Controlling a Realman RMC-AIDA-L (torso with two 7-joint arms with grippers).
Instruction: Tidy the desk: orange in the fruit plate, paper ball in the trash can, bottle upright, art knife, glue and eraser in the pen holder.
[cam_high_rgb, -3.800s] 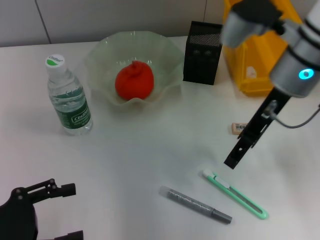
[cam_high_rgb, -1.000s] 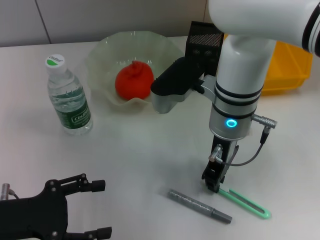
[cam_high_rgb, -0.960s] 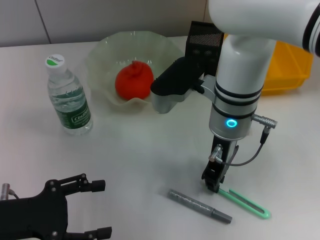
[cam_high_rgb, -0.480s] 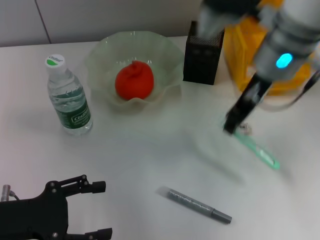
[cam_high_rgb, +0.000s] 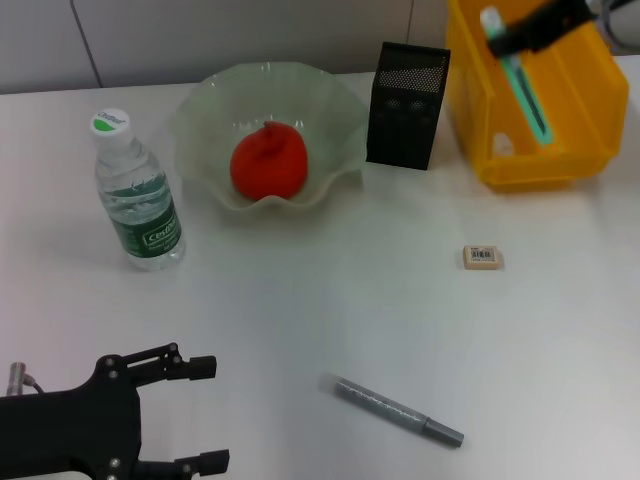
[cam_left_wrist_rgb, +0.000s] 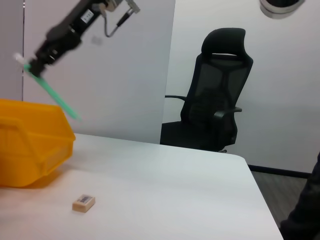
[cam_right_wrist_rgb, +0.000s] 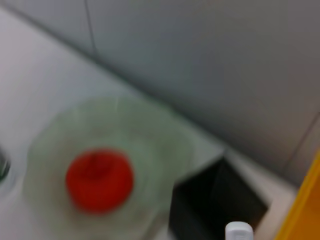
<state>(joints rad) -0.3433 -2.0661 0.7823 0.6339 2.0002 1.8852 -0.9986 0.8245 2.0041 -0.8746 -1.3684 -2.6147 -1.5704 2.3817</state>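
At one o'clock of the head view, right gripper (cam_high_rgb: 522, 27) carrying the green art knife (cam_high_rgb: 522, 82) high over the yellow bin (cam_high_rgb: 560, 160), fingers clamped on its white end, blade end hanging down. Judging the step in hand as taking the knife to the black mesh pen holder (cam_high_rgb: 406, 105), just at nine o'clock of the bin; next calling for shifting over its open top, standing the knife upright, then letting go.

Counting: one orange (cam_high_rgb: 268, 160) lying in the one fruit plate (cam_high_rgb: 330, 105); one water bottle (cam_high_rgb: 137, 195) standing upright at ten o'clock; one eraser (cam_high_rgb: 482, 257) at three o'clock; one grey glue pen (cam_high_rgb: 397, 410) at five o'clock. One paper ball showing in the yellow bin.

At seven o'clock, left gripper (cam_high_rgb: 200, 415) idling low, fingers apart.
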